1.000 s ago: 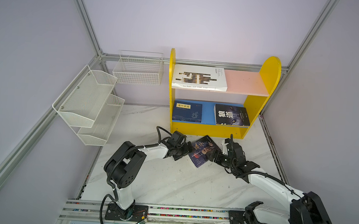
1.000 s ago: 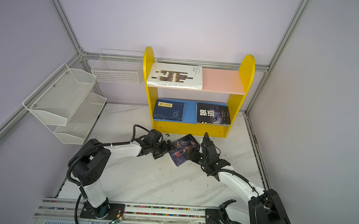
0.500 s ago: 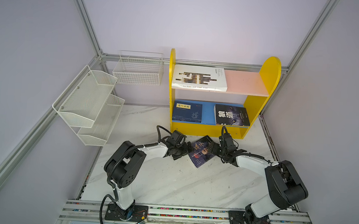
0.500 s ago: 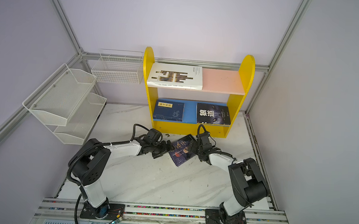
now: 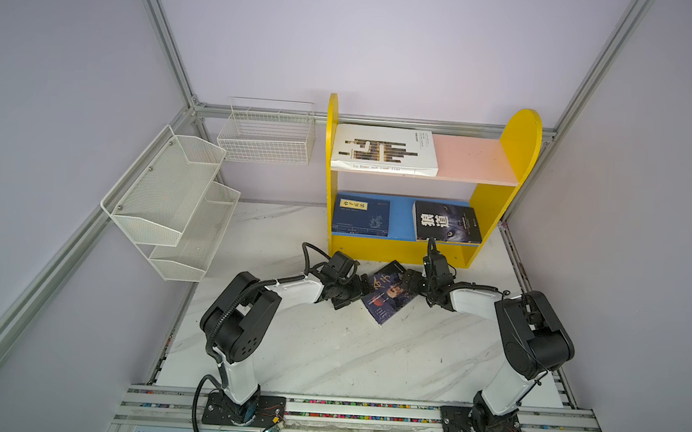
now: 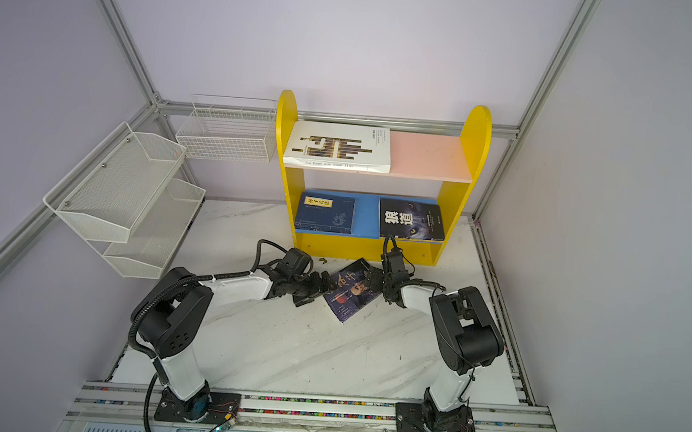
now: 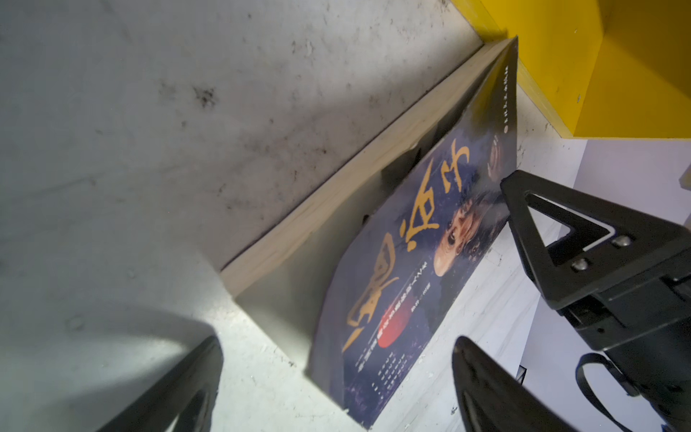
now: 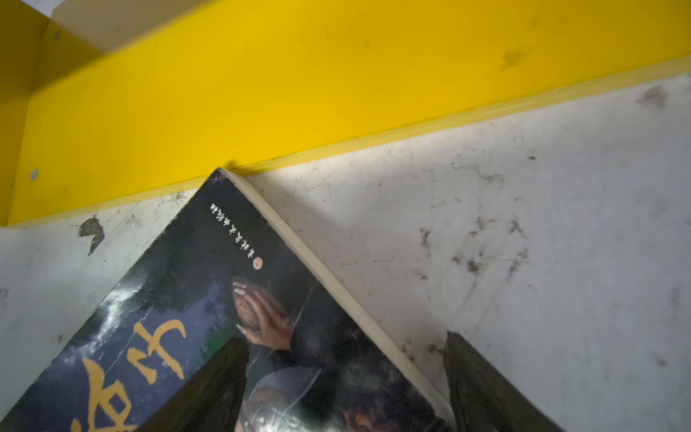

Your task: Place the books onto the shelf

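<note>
1. A white marble tabletop (image 5: 326,349) fills a booth of pale lilac walls (image 5: 390,41) framed in aluminium rails. A white mesh rack (image 5: 170,196) and a white wire basket (image 5: 266,136) hang near the back left corner.
2. The shelf (image 5: 521,133) stands at the back of the tabletop, just right of the wire basket. It has yellow rounded sides, a pink upper board (image 5: 473,159) and a blue lower board (image 5: 400,223).
3. A large white book (image 5: 384,151) lies flat on the left part of the pink upper board. On the blue lower board a navy book (image 5: 361,217) with a yellow title label lies at the left and a black book (image 5: 446,223) at the right, with a strip of blue between them.
4. The dark-blue book (image 5: 388,297) with a face on its cover lies on the tabletop just in front of the shelf, cover up and turned diagonally. In the right wrist view its far corner reaches the shelf's yellow bottom rail.
5. The left gripper (image 5: 358,291) sits low at the dark-blue book's left side, jaws spread wide. In the left wrist view the book's near corner lies between its fingers (image 7: 194,374), with nothing pinched.
6. The right gripper (image 8: 344,336) is at the book's right side, jaws apart and straddling the pale page edge — one finger over the cover, one over bare tabletop beside it.
</note>
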